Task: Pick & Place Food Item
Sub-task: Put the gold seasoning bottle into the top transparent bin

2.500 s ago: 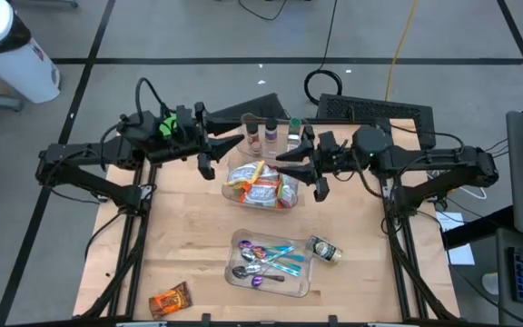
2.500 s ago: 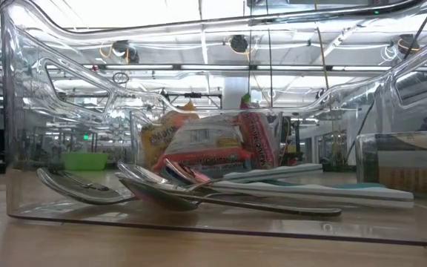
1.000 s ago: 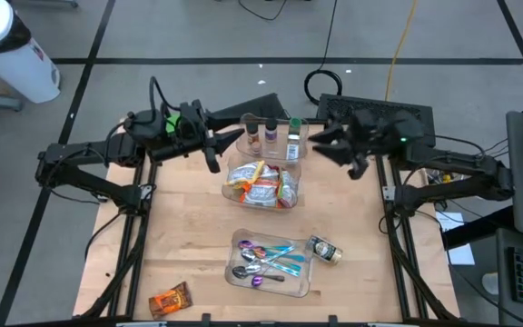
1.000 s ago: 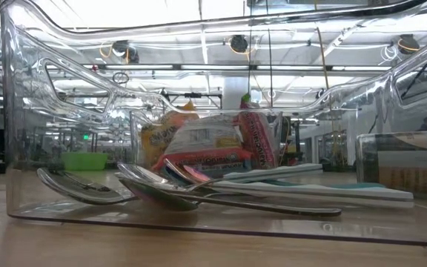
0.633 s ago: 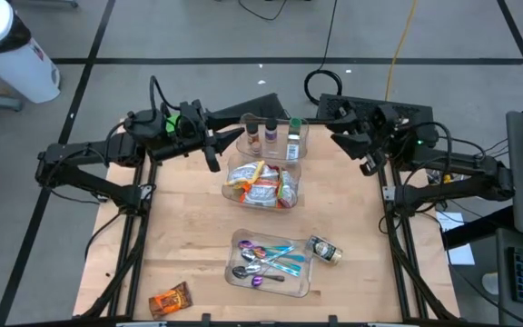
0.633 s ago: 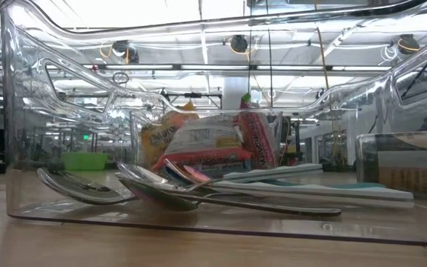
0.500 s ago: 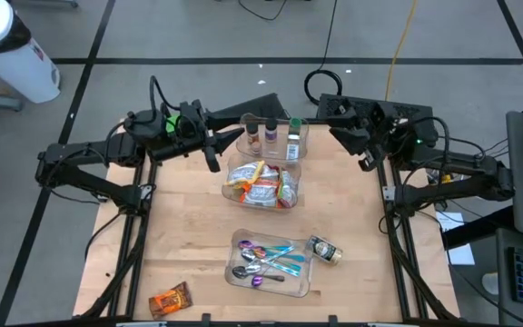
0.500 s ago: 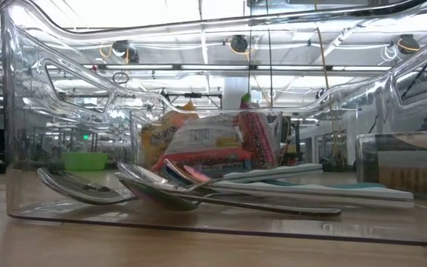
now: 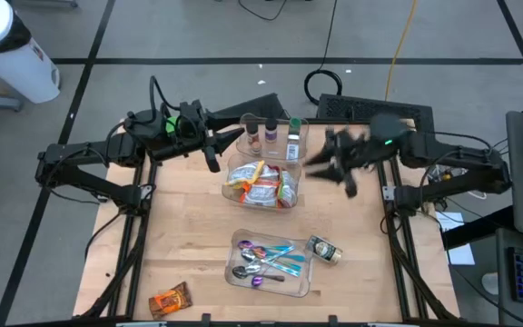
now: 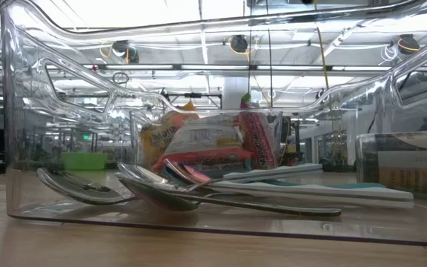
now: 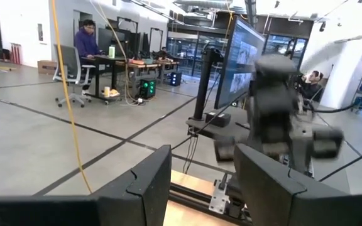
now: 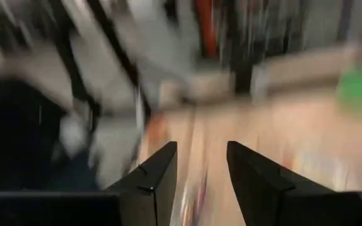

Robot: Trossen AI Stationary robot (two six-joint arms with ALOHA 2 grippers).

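right gripper [image 9: 327, 174] beside snack bin [image 9: 260, 184], fingers apart, empty (blurred); left gripper [image 9: 218, 148] parted, waiting.

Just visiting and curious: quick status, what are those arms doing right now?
Left gripper open, empty, beside snack bin. Right gripper open, empty, right of bin. Snack packet lies at table's front-left corner. Nothing in the way.

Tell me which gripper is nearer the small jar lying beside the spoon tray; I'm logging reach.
Right. The right gripper hangs above the table farther back than the jar, on its side. The left gripper sits across the snack bin, much farther.
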